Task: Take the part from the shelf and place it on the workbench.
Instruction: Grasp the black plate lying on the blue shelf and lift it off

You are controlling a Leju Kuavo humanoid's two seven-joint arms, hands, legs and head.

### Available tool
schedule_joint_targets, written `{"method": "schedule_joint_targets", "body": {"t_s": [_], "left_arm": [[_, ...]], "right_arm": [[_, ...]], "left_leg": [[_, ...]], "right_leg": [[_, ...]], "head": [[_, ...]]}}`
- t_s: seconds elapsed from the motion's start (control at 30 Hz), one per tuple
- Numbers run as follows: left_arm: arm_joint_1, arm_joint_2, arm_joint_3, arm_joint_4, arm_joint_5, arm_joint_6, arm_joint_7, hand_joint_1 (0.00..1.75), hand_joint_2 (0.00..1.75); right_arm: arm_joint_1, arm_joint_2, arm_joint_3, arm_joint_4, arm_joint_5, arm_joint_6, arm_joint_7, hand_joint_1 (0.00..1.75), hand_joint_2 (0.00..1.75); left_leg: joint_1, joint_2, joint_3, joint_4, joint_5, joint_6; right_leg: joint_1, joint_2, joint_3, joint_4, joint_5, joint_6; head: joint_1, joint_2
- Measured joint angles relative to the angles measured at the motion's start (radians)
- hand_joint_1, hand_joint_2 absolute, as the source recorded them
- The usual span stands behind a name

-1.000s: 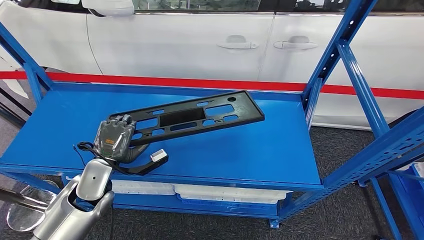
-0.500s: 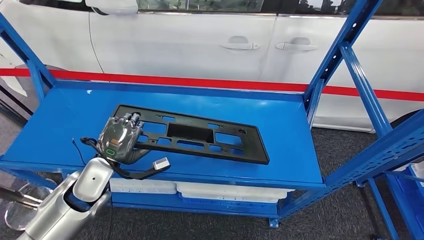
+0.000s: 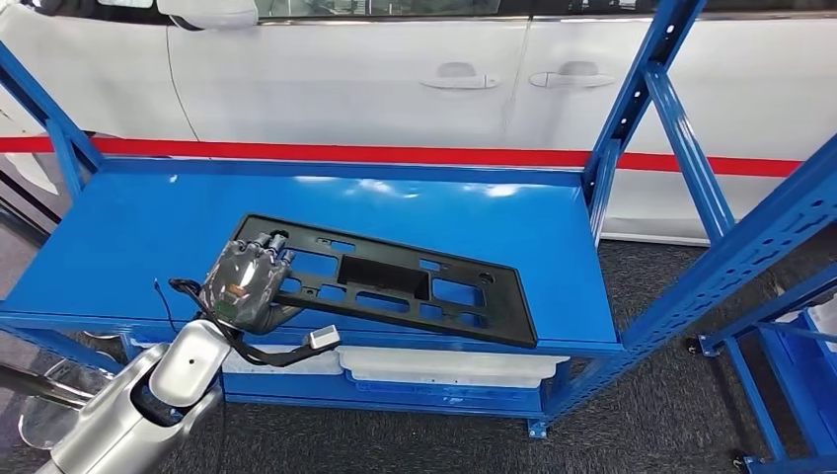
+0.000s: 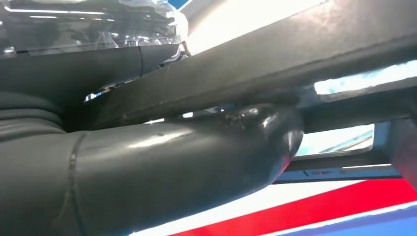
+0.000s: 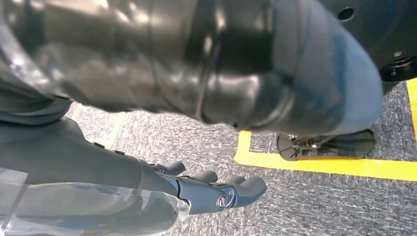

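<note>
The part (image 3: 501, 308) is a long flat black plate with several cut-outs. It is held slanted above the blue shelf (image 3: 138, 227), its right end reaching the front edge. My left hand (image 3: 242, 281) grips its left end, fingers on top. In the left wrist view the thick thumb (image 4: 196, 162) sits against the underside of the part (image 4: 275, 54). My right hand (image 5: 196, 189) hangs over the grey floor with its fingers stretched out and nothing in them.
A white car (image 3: 345, 89) with a red stripe stands right behind the shelf. Blue uprights (image 3: 632, 109) rise at the shelf's right end. White bins (image 3: 444, 370) sit on the lower level. Yellow tape (image 5: 324, 164) marks the carpet.
My left hand has swung the part round: its far end, first pointing to the back right, now points to the front right, closer to the shelf's front edge. The camera shifted slightly.
</note>
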Motion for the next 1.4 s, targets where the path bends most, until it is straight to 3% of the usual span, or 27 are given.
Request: {"method": "schedule_joint_targets", "body": {"t_s": [0.1, 0.13, 0.17, 0.23, 0.3, 0.37, 0.43, 0.47, 0.5, 0.57, 0.6, 0.63, 0.67, 0.7, 0.77, 0.83, 0.87, 0.93, 0.97, 1.03, 1.1, 1.13, 1.2, 1.23, 1.27, 1.33, 1.4], "left_arm": [[0.002, 0.006, -0.006, 0.000, 0.000, 0.006, 0.001, 1.75, 0.00], [0.003, 0.008, -0.008, 0.000, 0.000, 0.006, 0.001, 1.75, 0.00], [0.003, 0.009, -0.009, 0.000, 0.000, 0.006, 0.003, 1.75, 0.00], [0.002, 0.012, -0.010, -0.003, 0.000, 0.007, 0.015, 1.75, 0.00], [-0.002, 0.015, -0.013, -0.010, 0.000, 0.008, 0.041, 1.75, 0.00], [-0.006, 0.023, -0.019, -0.018, 0.000, 0.013, 0.074, 1.75, 0.00], [-0.009, 0.036, -0.025, -0.029, 0.000, 0.024, 0.103, 1.75, 0.00], [-0.010, 0.044, -0.028, -0.035, 0.000, 0.032, 0.111, 1.75, 0.00], [-0.010, 0.052, -0.031, -0.041, 0.000, 0.038, 0.116, 1.75, 0.00], [-0.009, 0.065, -0.035, -0.050, 0.000, 0.045, 0.119, 1.75, 0.00], [-0.008, 0.070, -0.037, -0.052, 0.000, 0.045, 0.119, 1.75, 0.00], [-0.006, 0.074, -0.039, -0.054, 0.000, 0.046, 0.119, 1.75, 0.00], [-0.004, 0.077, -0.041, -0.054, 0.000, 0.046, 0.119, 1.75, 0.00], [-0.003, 0.080, -0.042, -0.055, 0.000, 0.047, 0.119, 1.75, 0.00], [-0.001, 0.086, -0.044, -0.060, 0.000, 0.051, 0.120, 1.75, 0.00], [-0.001, 0.092, -0.045, -0.066, 0.000, 0.058, 0.126, 1.75, 0.00], [-0.002, 0.095, -0.047, -0.069, 0.000, 0.060, 0.131, 1.75, 0.00], [-0.004, 0.101, -0.053, -0.071, 0.000, 0.061, 0.140, 1.75, 0.00], [-0.005, 0.104, -0.058, -0.072, 0.000, 0.061, 0.143, 1.75, 0.00], [-0.008, 0.110, -0.065, -0.072, 0.000, 0.061, 0.146, 1.75, 0.00], [-0.010, 0.113, -0.073, -0.072, 0.000, 0.060, 0.148, 1.75, 0.00], [-0.010, 0.114, -0.076, -0.072, 0.000, 0.060, 0.148, 1.75, 0.00], [-0.011, 0.115, -0.083, -0.072, 0.000, 0.059, 0.149, 1.75, 0.00], [-0.011, 0.116, -0.086, -0.072, 0.000, 0.059, 0.149, 1.75, 0.00], [-0.013, 0.116, -0.088, -0.072, 0.000, 0.060, 0.149, 1.75, 0.00], [-0.017, 0.116, -0.090, -0.073, 0.000, 0.060, 0.150, 1.75, 0.00], [-0.022, 0.116, -0.093, -0.073, 0.000, 0.061, 0.153, 1.75, 0.00]], "right_arm": [[0.000, 0.000, 0.000, 0.000, -0.004, 0.002, 0.001, 0.00, 0.00], [0.000, 0.000, 0.000, 0.000, -0.006, 0.003, 0.001, 0.00, 0.00], [0.000, 0.000, 0.000, 0.000, -0.007, 0.003, 0.001, 0.00, 0.00], [0.000, 0.000, 0.000, 0.000, -0.010, 0.004, 0.002, 0.00, 0.00], [0.000, 0.000, 0.000, 0.000, -0.015, 0.005, 0.004, 0.00, 0.00], [0.000, 0.001, 0.000, 0.000, -0.020, 0.008, 0.006, 0.00, 0.00], [0.002, 0.002, -0.001, -0.001, -0.021, 0.014, 0.008, 0.00, 0.00], [0.003, 0.003, -0.001, -0.002, -0.020, 0.016, 0.009, 0.00, 0.00], [0.004, 0.004, -0.001, -0.002, -0.020, 0.017, 0.010, 0.00, 0.00], [0.004, 0.006, -0.001, -0.003, -0.019, 0.017, 0.010, 0.00, 0.00], [0.003, 0.006, -0.001, -0.003, -0.019, 0.017, 0.010, 0.00, 0.00], [0.003, 0.006, 0.000, -0.003, -0.019, 0.017, 0.010, 0.00, 0.00], [0.003, 0.006, 0.000, -0.003, -0.019, 0.017, 0.010, 0.00, 0.00], [0.003, 0.006, 0.000, -0.003, -0.019, 0.017, 0.010, 0.00, 0.00], [0.002, 0.006, 0.000, -0.003, -0.019, 0.017, 0.010, 0.00, 0.00], [0.001, 0.005, 0.000, -0.004, -0.019, 0.017, 0.010, 0.00, 0.00], [0.000, 0.005, 0.000, -0.005, -0.019, 0.017, 0.009, 0.00, 0.00], [0.000, 0.005, 0.000, -0.005, -0.019, 0.017, 0.009, 0.00, 0.00], [-0.001, 0.005, 0.000, -0.005, -0.019, 0.017, 0.009, 0.00, 0.00], [-0.002, 0.005, 0.000, -0.004, -0.019, 0.018, 0.009, 0.00, 0.00], [-0.002, 0.005, 0.000, -0.004, -0.018, 0.018, 0.009, 0.00, 0.00], [-0.002, 0.005, 0.000, -0.004, -0.018, 0.018, 0.010, 0.00, 0.00], [-0.002, 0.005, 0.000, -0.004, -0.018, 0.018, 0.010, 0.00, 0.00], [-0.002, 0.005, 0.000, -0.003, -0.018, 0.018, 0.010, 0.00, 0.00], [-0.002, 0.005, 0.000, -0.003, -0.018, 0.017, 0.010, 0.00, 0.00], [-0.002, 0.005, 0.000, -0.003, -0.018, 0.017, 0.010, 0.00, 0.00], [-0.002, 0.006, 0.000, -0.003, -0.016, 0.017, 0.009, 0.00, 0.00]], "left_leg": [[0.004, 0.000, -0.050, 0.167, -0.108, -0.013], [0.005, 0.000, -0.052, 0.197, -0.115, -0.015], [0.006, 0.000, -0.038, 0.194, -0.103, -0.017], [0.008, 0.000, 0.038, 0.092, -0.048, -0.017], [0.005, -0.002, 0.117, -0.033, -0.024, -0.012], [0.000, -0.005, 0.137, -0.081, -0.025, -0.003], [0.001, -0.003, 0.123, -0.085, -0.009, 0.011], [0.003, -0.001, 0.115, -0.087, 0.002, 0.021], [0.005, 0.002, 0.105, -0.089, 0.014, 0.030], [0.004, 0.004, 0.079, -0.089, 0.037, 0.042], [0.002, 0.004, 0.064, -0.087, 0.048, 0.044], [0.000, 0.005, 0.048, -0.085, 0.058, 0.044], [-0.002, 0.005, 0.032, -0.081, 0.067, 0.043], [-0.004, 0.004, 0.017, -0.077, 0.075, 0.042], [-0.009, 0.004, -0.007, -0.066, 0.087, 0.038], [-0.011, 0.005, -0.021, -0.058, 0.099, 0.029], [-0.011, 0.005, -0.025, -0.058, 0.106, 0.024], [-0.008, 0.004, -0.029, -0.058, 0.114, 0.011], [-0.007, 0.003, -0.037, -0.047, 0.099, 0.006], [-0.004, 0.001, -0.061, 0.022, 0.019, -0.003], [0.001, 0.001, -0.087, 0.141, -0.065, -0.012], [0.003, 0.002, -0.090, 0.188, -0.076, -0.017], [0.008, 0.002, -0.056, 0.199, -0.031, -0.022], [0.010, 0.002, -0.016, 0.156, 0.000, -0.024], [0.011, 0.001, 0.035, 0.089, 0.009, -0.026], [0.008, -0.001, 0.118, -0.039, -0.011, -0.017], [0.002, -0.004, 0.134, -0.081, -0.024, 0.000]], "right_leg": [[0.002, -0.002, -0.023, 0.000, 0.019, -0.010], [0.002, -0.003, -0.033, 0.002, 0.025, -0.009], [0.003, -0.003, -0.042, 0.004, 0.032, -0.008], [0.002, -0.002, -0.060, 0.010, 0.044, -0.001], [0.004, -0.002, -0.073, 0.015, 0.056, 0.010], [0.005, -0.002, -0.078, 0.013, 0.073, 0.023], [0.006, 0.000, -0.081, 0.009, 0.081, 0.036], [0.005, 0.000, -0.087, 0.020, 0.062, 0.040], [0.005, 0.000, -0.097, 0.049, 0.024, 0.044], [0.003, -0.001, -0.128, 0.160, -0.079, 0.049], [0.003, -0.001, -0.141, 0.224, -0.113, 0.051], [0.003, -0.001, -0.145, 0.271, -0.122, 0.052], [0.004, -0.001, -0.134, 0.288, -0.108, 0.051], [0.005, -0.001, -0.106, 0.269, -0.082, 0.048], [0.011, -0.001, -0.008, 0.144, -0.045, 0.033], [0.018, 0.000, 0.072, 0.019, -0.054, 0.018], [0.021, 0.000, 0.088, -0.010, -0.061, 0.013], [0.020, -0.002, 0.082, -0.023, -0.047, 0.003], [0.018, -0.004, 0.075, -0.028, -0.036, -0.005], [0.013, -0.008, 0.054, -0.035, -0.011, -0.017], [0.013, -0.008, 0.024, -0.033, 0.011, -0.020], [0.013, -0.009, 0.007, -0.030, 0.022, -0.019], [0.011, -0.010, -0.027, -0.020, 0.042, -0.013], [0.009, -0.010, -0.045, -0.013, 0.050, -0.009], [0.009, -0.009, -0.060, -0.004, 0.057, -0.004], [0.010, -0.008, -0.079, 0.008, 0.072, 0.009], [0.011, -0.007, -0.083, 0.007, 0.091, 0.022]], "head": [[0.000, 0.000], [0.000, 0.000], [0.000, 0.000], [0.000, 0.000], [0.000, 0.000], [0.000, 0.000], [0.000, 0.000], [0.000, 0.000], [0.000, 0.000], [0.000, 0.000], [0.000, 0.000], [0.000, 0.000], [0.000, 0.000], [0.000, 0.000], [0.000, 0.000], [0.000, 0.000], [0.000, 0.000], [0.000, 0.000], [0.000, 0.000], [0.000, 0.000], [0.000, 0.000], [0.000, 0.000], [0.000, 0.000], [0.000, 0.000], [0.000, 0.000], [0.000, 0.000], [0.000, 0.000]]}}
